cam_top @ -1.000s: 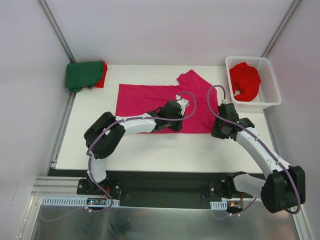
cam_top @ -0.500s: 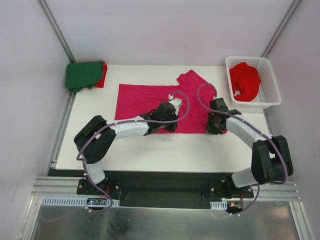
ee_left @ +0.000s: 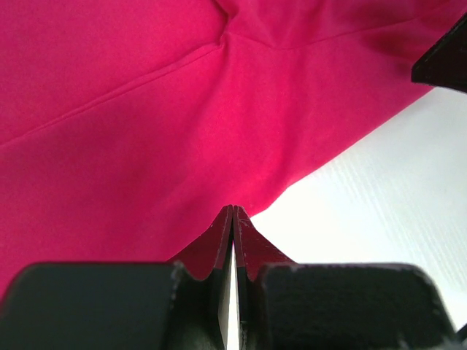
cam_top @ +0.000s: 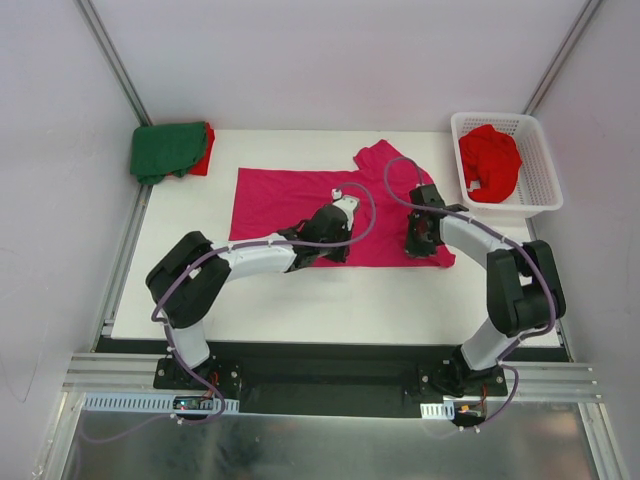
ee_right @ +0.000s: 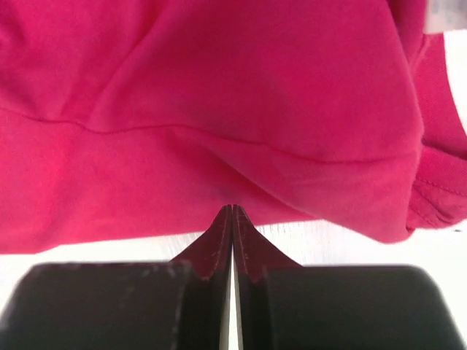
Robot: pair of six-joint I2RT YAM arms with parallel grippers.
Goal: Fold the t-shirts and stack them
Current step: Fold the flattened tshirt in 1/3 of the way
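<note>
At desk (cam_top: 300,300) centre: pink shirt (cam_top: 280,200), spread wide from 9 to 3 o'clock, one sleeve poking toward 12. On its 6 o'clock hem, left tool (ee_left: 232,211), shut and empty over the cloth edge, bare desk just to the 6 o'clock side. Toward 3 o'clock on the same hem, right tool (ee_right: 232,210), likewise shut and empty over the pink cloth, a rumpled sleeve beside it. At the 10 o'clock corner, green shirt (cam_top: 165,150) folded on a red shirt (cam_top: 204,150). At 2 o'clock, white basket (cam_top: 545,165) holding a second red shirt (cam_top: 488,160), bunched.
</note>
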